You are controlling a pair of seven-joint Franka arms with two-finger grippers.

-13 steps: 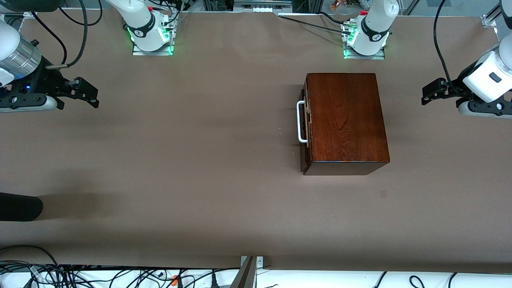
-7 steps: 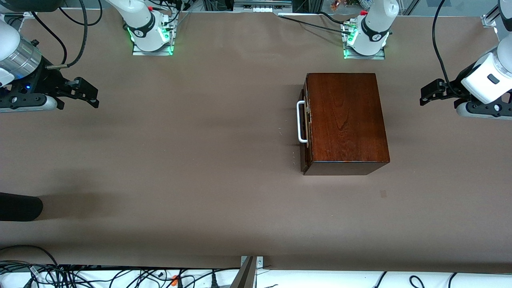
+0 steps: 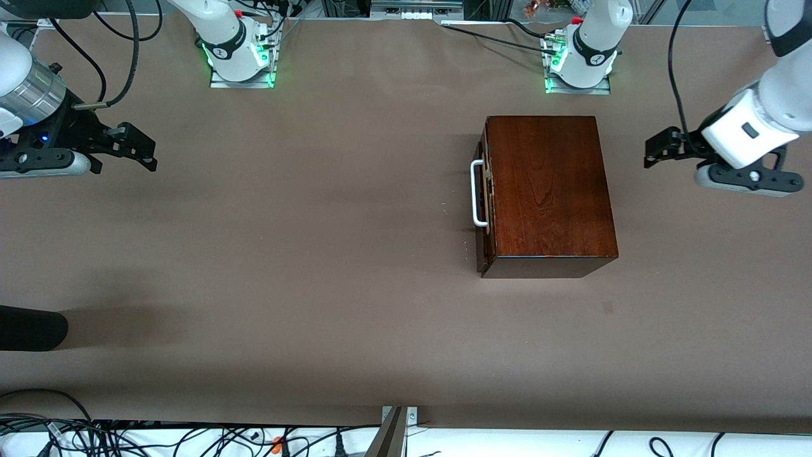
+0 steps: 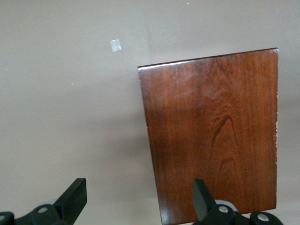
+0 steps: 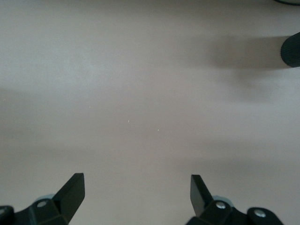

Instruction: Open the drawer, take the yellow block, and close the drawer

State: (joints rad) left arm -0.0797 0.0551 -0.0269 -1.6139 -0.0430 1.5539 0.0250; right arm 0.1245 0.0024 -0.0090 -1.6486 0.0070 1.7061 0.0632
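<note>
We are at the very start: the drawer [image 3: 483, 197] sits shut in the wooden box [image 3: 547, 190], its white handle [image 3: 477, 193] facing the right arm's end of the table, and nothing has been pulled. The yellow block is nowhere in sight; we suppose it lies inside, though we cannot confirm that. Our left gripper [image 3: 653, 147] hangs over bare table beside the box, fingers spread wide and empty. Our right gripper [image 3: 141, 149] waits over the table's other end, fingers also wide apart. Opening, taking and closing all remain to do.
</note>
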